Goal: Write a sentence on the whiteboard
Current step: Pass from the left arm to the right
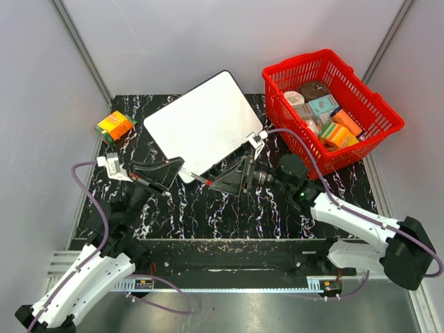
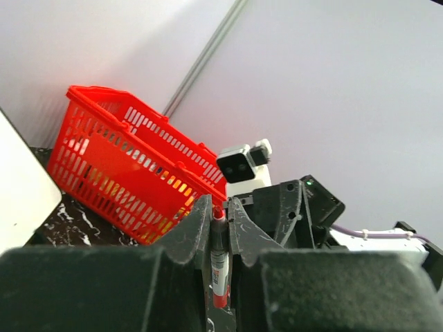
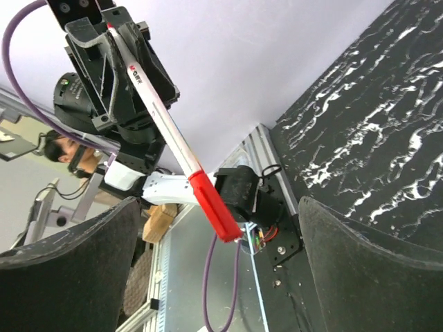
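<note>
Mid-frame over desk (image 1: 229,215): left claw (image 2: 220,207) pinching marker (image 2: 219,266), right claw (image 3: 218,214) spread wide round its red cap (image 3: 211,200). Whiteboard (image 1: 205,121) upper ctr, blank. Risk: crooked cap pull yanks marker loose b/c grip's thin.

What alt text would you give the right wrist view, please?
The left gripper holds a white marker whose red cap points into the gap of the wide-open right gripper, touching neither finger. Black marbled table fills the right side.
</note>
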`<action>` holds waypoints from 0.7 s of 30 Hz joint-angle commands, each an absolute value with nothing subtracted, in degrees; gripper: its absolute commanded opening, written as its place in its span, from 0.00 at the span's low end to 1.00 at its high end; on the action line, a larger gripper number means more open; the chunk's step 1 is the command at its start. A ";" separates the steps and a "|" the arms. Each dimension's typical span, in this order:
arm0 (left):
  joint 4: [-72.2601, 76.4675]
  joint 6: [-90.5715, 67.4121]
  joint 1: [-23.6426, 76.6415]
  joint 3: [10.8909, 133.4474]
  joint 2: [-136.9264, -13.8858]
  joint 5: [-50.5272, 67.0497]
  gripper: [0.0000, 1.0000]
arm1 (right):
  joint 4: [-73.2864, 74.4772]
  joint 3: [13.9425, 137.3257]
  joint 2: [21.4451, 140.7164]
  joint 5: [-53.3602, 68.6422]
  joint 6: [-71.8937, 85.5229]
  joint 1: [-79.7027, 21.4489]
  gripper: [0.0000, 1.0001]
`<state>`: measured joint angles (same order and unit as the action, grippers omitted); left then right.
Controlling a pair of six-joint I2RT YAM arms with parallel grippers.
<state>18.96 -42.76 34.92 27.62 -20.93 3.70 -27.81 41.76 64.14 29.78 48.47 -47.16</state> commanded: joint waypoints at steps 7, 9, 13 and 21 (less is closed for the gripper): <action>34.62 -46.58 34.72 26.28 -25.31 10.63 0.00 | -49.04 43.68 69.87 40.24 59.06 -47.37 0.85; 34.19 -45.88 34.72 26.36 -25.14 10.37 0.00 | -51.49 42.37 70.22 40.61 60.72 -47.46 0.81; 33.75 -45.70 34.72 26.37 -25.13 10.55 0.00 | -52.47 41.13 69.44 40.52 61.44 -47.55 0.75; 36.82 -46.41 34.72 24.79 -27.25 11.43 0.00 | -52.29 42.98 69.78 42.27 61.26 -48.08 0.57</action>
<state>32.75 -46.22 34.94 25.39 -26.04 10.07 -48.40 41.32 70.26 40.05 60.49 -47.22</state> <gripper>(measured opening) 0.124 0.599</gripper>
